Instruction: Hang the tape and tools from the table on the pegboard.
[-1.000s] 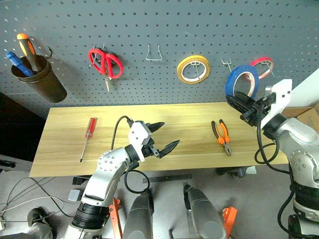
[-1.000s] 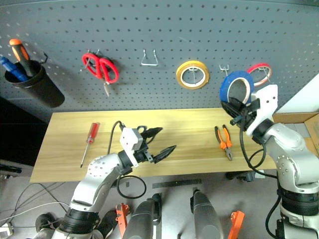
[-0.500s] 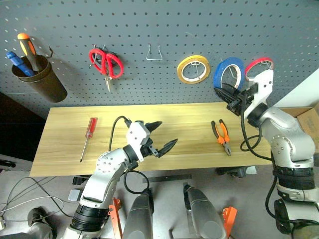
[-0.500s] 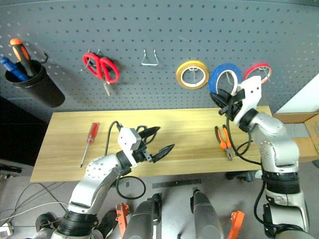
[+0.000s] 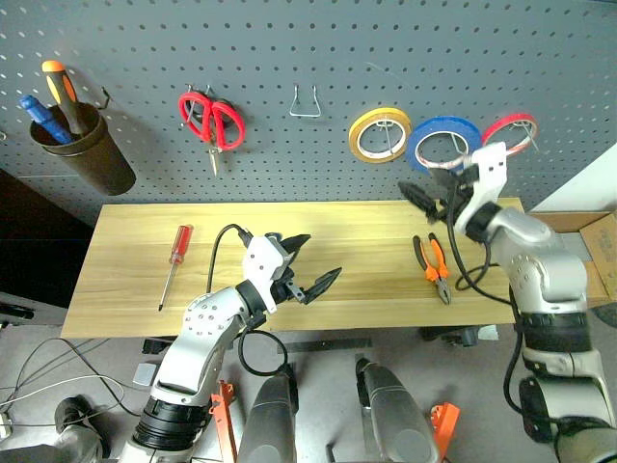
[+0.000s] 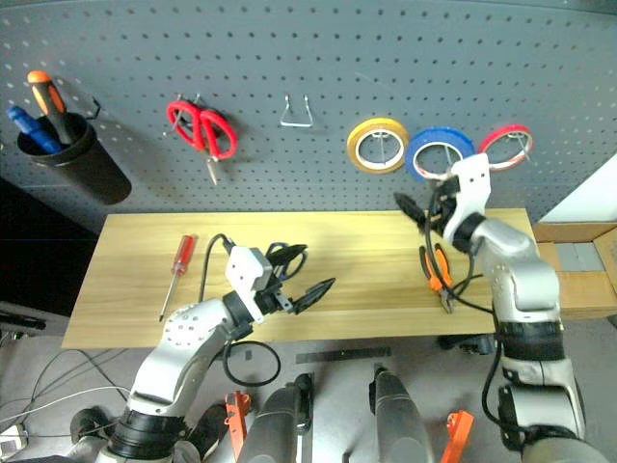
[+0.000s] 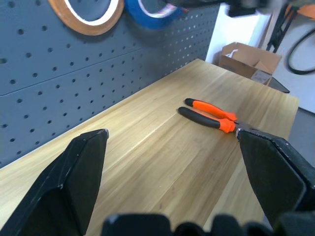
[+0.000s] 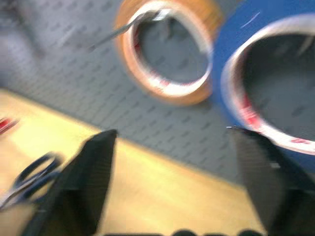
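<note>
The right gripper [image 5: 431, 196] has just let go with jaws spread, leaving the blue tape [image 5: 442, 143] hanging on the pegboard [image 5: 289, 48]. The left gripper [image 5: 313, 262] hovers open above the desk [image 5: 357, 251], where pliers [image 5: 433, 266] and screwdriver [image 5: 174, 262] wait unhung.

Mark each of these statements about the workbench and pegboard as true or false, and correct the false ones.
1. The blue tape hangs on the pegboard between the yellow roll and the red roll. True.
2. The pliers hang on the pegboard. False: they lie on the table, near the right gripper.
3. The right gripper is shut on the blue tape. False: it is open, below the hanging roll.
4. The screwdriver lies on the table's left part. True.
5. The left gripper holds the red-handled scissors. False: it is open and empty over the table; those scissors hang on the pegboard.
</note>
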